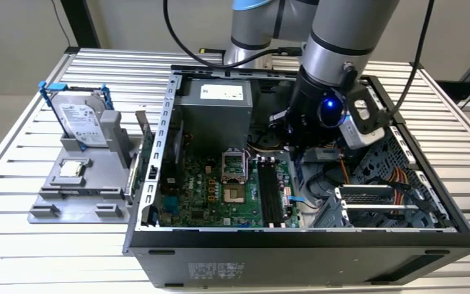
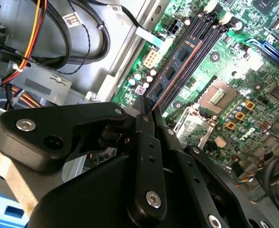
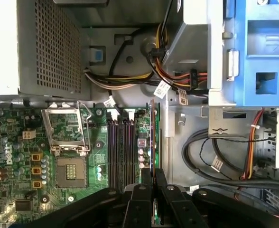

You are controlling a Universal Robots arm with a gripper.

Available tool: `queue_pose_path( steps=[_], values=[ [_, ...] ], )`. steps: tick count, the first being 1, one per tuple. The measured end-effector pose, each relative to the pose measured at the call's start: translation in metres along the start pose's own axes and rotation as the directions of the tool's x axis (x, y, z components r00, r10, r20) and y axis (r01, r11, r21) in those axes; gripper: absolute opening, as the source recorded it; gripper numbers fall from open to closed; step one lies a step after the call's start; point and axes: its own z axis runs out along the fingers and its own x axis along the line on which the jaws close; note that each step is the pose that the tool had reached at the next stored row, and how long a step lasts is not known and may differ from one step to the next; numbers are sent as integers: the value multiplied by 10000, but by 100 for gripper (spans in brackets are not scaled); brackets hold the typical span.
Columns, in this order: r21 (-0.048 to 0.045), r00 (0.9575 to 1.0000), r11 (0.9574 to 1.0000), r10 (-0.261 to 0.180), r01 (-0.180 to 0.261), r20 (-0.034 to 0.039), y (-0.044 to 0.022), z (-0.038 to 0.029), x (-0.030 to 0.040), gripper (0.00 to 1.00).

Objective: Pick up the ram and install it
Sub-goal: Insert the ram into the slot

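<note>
Item: ram (image 3: 152, 137), a thin dark bluish-green board seen edge-on in the first wrist view, held between the closed fingers (image 3: 140, 202) of the end effector (image 3: 153, 183). In the second wrist view the same stick (image 2: 170, 71) is seen with black chips along its face, lying along the memory slots (image 2: 203, 35) of the motherboard (image 2: 253, 61); whether it is seated in a slot or only held just above cannot be told from these views.

Item: end effector (image 1: 295, 150), shown in the exterior view lowered inside the open computer case (image 1: 300, 245), over the motherboard's edge nearest the drive bay.

Item: empty processor socket (image 3: 70, 168), beside the slots (its metal frame is raised).

Item: grey holder (image 1: 76, 184), set on the slatted worktop (image 1: 22, 257) at the exterior view's left, apart from the case. A hard drive in a blue frame (image 1: 76, 116) stands upright in it; a small square silver chip (image 1: 71, 168) lies flat in front.
</note>
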Motion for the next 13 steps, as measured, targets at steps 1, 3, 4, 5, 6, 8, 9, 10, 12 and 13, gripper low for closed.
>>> queue_pose_path(
  steps=[1, 3, 4, 5, 6, 8, 9, 10, 12, 13],
  values=[
    [-1, 10000, 10000, 1, -1, 0, -4, 7, 1, 0],
    [0, 10000, 10000, 0, 0, 0, -13, 19, 1, 0],
    [0, 10000, 10000, 0, 0, 0, -18, 25, 2, 0],
    [-1, 10000, 10000, 0, 0, 0, -23, 32, 3, 0],
    [1, 10000, 10000, -1, 1, 0, -28, 37, 4, 0],
    [0, 10000, 10000, -2, 2, 0, -38, 49, 7, 0],
    [1, 10000, 10000, -2, 2, 0, -43, 56, 9, 0],
    [0, 10000, 10000, -2, 2, 0, -48, 64, 10, 0],
    [0, 10000, 10000, -2, 2, 0, -55, 81, 14, 0],
    [1, 10000, 10000, -2, 2, 0, -59, 88, 15, 0]
  ],
)
